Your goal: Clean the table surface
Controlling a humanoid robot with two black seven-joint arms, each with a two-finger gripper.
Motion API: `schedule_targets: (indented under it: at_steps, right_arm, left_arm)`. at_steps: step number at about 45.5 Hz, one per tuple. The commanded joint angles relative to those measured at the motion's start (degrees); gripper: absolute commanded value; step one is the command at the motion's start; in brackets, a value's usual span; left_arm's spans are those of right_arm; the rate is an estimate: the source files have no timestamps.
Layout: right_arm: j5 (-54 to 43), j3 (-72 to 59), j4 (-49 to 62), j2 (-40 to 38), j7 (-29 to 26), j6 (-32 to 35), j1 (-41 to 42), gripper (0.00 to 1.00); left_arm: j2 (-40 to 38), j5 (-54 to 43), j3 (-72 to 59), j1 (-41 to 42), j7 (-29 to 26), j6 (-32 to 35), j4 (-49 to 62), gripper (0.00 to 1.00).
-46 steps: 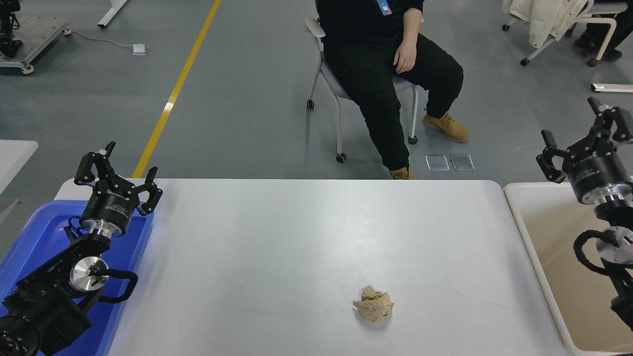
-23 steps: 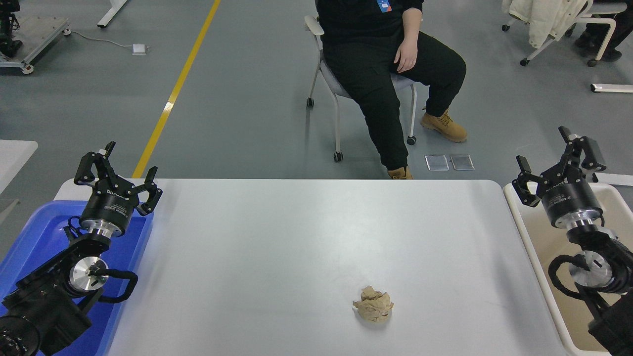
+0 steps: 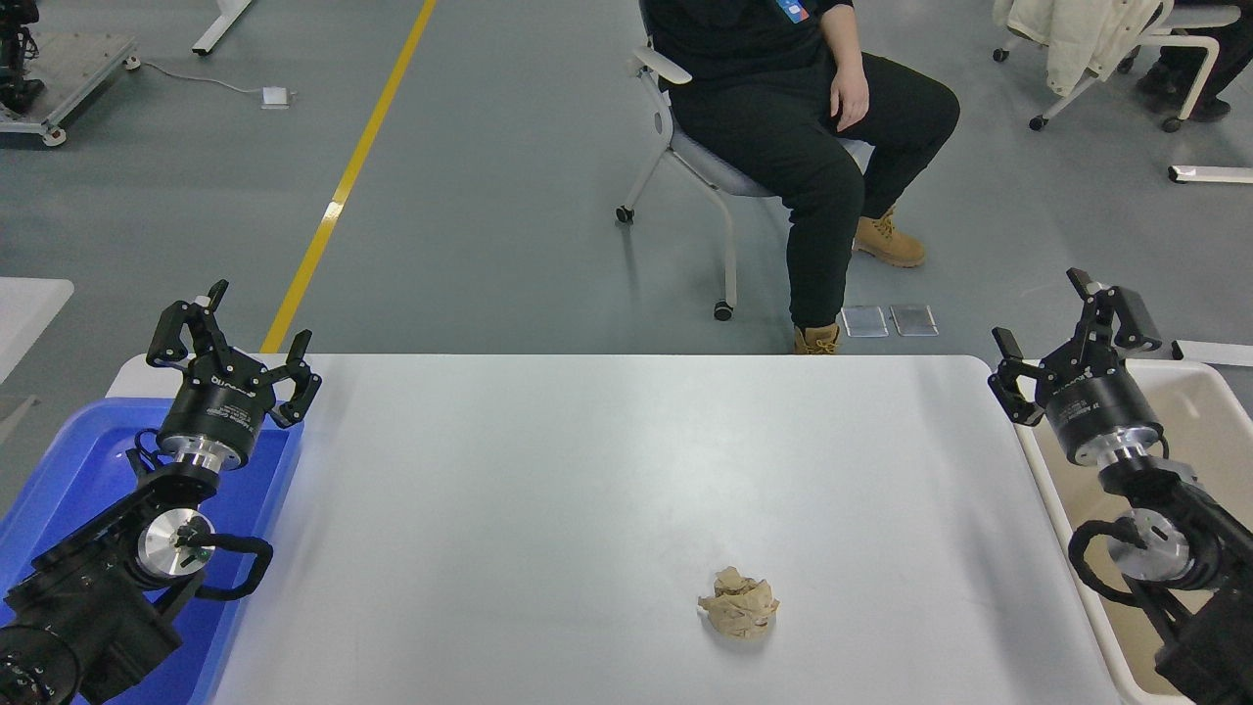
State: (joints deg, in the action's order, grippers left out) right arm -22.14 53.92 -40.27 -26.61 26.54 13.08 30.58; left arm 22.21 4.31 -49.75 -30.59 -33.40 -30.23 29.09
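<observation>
White, glossy, rounded-corner surface (image 3: 587, 470) bore one crumpled tan paper wad (image 3: 739, 604), likely light, soft, pinchable across its middle; right gripper (image 3: 1067, 333) and parked left gripper (image 3: 230, 333) fingers released.

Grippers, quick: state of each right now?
Left gripper: open, empty, parked over the blue tray.
Right gripper: open, empty.

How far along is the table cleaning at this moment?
Nothing looks done: a crumpled brown paper ball lies on the table surface. Nothing is in hand; the right gripper hangs open and empty by the beige bin, and the left gripper is parked open over the blue tray. Picking up and binning the ball remains.
</observation>
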Motion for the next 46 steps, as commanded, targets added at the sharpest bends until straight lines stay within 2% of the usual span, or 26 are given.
schedule_targets:
  at_steps: [1,11,14,24,32,36,41,46]
  right_arm:
    - [5.5,-14.2,1.5,-8.4,-0.1,0.3,6.3,0.99]
    - [6.5,-26.9,1.2,-10.9,-0.3,0.7,14.0,0.99]
    - [5.5,-31.0,1.1,-12.1,-0.3,2.9,15.2,0.99]
    - [-10.8,-52.7,0.8,-12.4,-0.2,5.1,28.6,0.99]
    - [-20.6,-64.1,0.8,-6.7,0.1,5.2,36.8,0.99]
    - [-29.0,-68.9,0.2,-2.9,0.2,5.3,39.9,0.99]
    - [-38.1,-71.6,-1.4,2.0,0.4,5.3,42.5,0.99]
    - [-42.0,-73.6,-3.6,5.9,0.4,5.3,44.7,0.99]
  left_arm:
    - [0.0,0.0,0.0,0.0,0.0,0.0,0.0,1.00]
    - [0.0,0.0,0.0,0.0,0.0,0.0,0.0,1.00]
    - [0.0,0.0,0.0,0.0,0.0,0.0,0.0,1.00]
    - [0.0,0.0,0.0,0.0,0.0,0.0,0.0,1.00]
    - [0.0,0.0,0.0,0.0,0.0,0.0,0.0,1.00]
    - [0.0,0.0,0.0,0.0,0.0,0.0,0.0,1.00]
    - [0.0,0.0,0.0,0.0,0.0,0.0,0.0,1.00]
    - [-0.1,0.0,0.0,0.0,0.0,0.0,0.0,1.00]
